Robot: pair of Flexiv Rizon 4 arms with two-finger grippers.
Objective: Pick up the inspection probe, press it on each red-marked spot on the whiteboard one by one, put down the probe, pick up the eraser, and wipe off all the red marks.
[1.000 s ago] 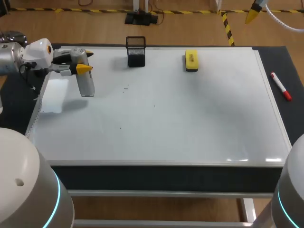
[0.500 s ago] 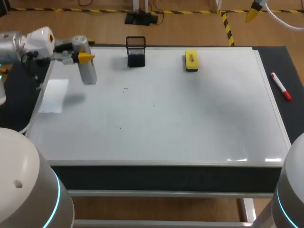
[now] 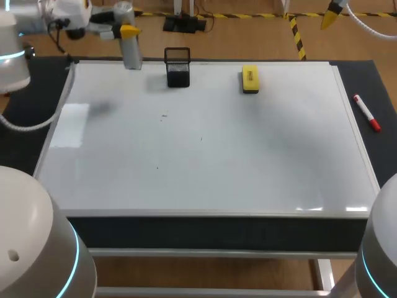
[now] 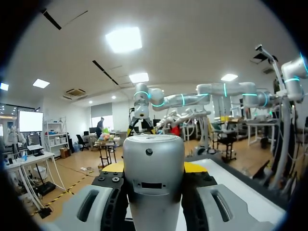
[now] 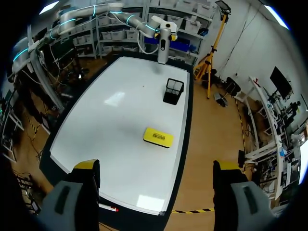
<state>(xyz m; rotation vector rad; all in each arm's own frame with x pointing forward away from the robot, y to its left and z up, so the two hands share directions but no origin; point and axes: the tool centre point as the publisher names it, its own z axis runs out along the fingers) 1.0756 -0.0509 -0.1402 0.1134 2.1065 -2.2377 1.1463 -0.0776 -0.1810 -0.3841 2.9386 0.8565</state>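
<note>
The left pincer (image 3: 126, 28) is pinching the grey probe (image 3: 132, 54), which is hanging straight down — the black cup (image 3: 178, 68) is sitting just beside it, the eraser (image 3: 250, 79) past that. The right pincer (image 5: 156, 168) is hanging spread, far off.

The probe (image 4: 154, 178) has a smooth, satin silver metal look. The whiteboard (image 3: 217, 155) is glossy and smooth. The holder (image 3: 178, 73) is black wire mesh; the marker (image 3: 366, 113) looks plastic; the counter (image 3: 363, 74) is matt black.

A robotics lab: robot arms (image 4: 192, 100), shelving (image 5: 187, 9), hazard-taped floor (image 3: 296, 37).
</note>
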